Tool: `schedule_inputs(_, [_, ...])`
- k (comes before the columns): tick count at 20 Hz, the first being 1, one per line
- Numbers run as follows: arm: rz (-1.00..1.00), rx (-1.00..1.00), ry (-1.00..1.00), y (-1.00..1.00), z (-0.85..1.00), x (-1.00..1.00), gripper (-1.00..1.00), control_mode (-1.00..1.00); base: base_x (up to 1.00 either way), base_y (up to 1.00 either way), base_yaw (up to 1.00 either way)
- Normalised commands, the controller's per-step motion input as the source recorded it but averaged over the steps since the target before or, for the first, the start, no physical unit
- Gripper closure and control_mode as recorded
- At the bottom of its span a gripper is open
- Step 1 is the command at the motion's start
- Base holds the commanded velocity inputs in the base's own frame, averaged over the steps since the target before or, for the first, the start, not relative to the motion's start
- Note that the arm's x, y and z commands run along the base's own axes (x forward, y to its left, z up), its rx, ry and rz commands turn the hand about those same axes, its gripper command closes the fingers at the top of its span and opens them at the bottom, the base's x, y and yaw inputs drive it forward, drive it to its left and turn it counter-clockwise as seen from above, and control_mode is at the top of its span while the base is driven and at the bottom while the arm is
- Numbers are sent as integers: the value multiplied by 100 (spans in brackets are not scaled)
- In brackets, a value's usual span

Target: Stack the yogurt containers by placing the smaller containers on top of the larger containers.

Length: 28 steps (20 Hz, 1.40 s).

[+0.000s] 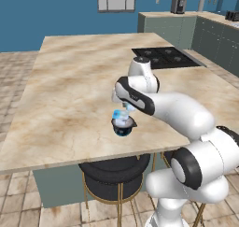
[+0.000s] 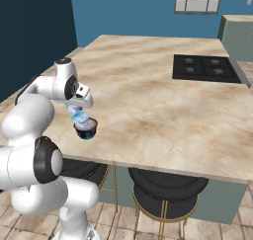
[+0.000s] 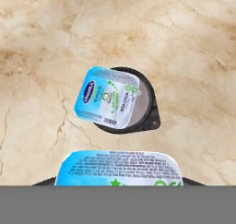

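Left base view: the white arm reached over the near edge of the beige marble worktop (image 1: pixel 70 81). The tiny glossy pale-blue and white cup (image 1: pixel 119 115) sat on the squat dark navy cup with flared rim (image 1: pixel 123 126). The gripper (image 1: pixel 125 107) hovered just above; its jaws held another pale-blue and white cup.

Right base view: the pale-blue cup (image 2: pixel 81 117) rested on the dark cup (image 2: pixel 86 129), near the near edge, the black cooktop (image 2: pixel 207 68) well apart.

Hand view: the pale-blue cup (image 3: pixel 108 97) lay tilted and off-centre on the dark cup (image 3: pixel 138 112). Stacking was not done; placing the held cup on the stack remained, with open worktop all round.
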Motion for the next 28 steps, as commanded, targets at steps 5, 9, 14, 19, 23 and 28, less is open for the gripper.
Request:
schedule_inputs(5, [0, 0, -6, 0, -9, 8, 100, -100, 0, 0, 0])
schedule_inputs(9, [0, 0, -6, 0, -16, 14, 100, -100, 0, 0, 0])
schedule_inputs(14, [0, 0, -4, 0, -15, 13, 100, -100, 0, 0, 0])
schedule_inputs(19, [-1, 0, -3, 1, -7, 4, 100, -100, 0, 0, 0])
schedule_inputs(23, [-1, 0, 0, 4, -5, 0, 100, -100, 0, 0, 0])
schedule_inputs(28, [0, 0, 0, 7, -4, 0, 100, -100, 0, 0, 0])
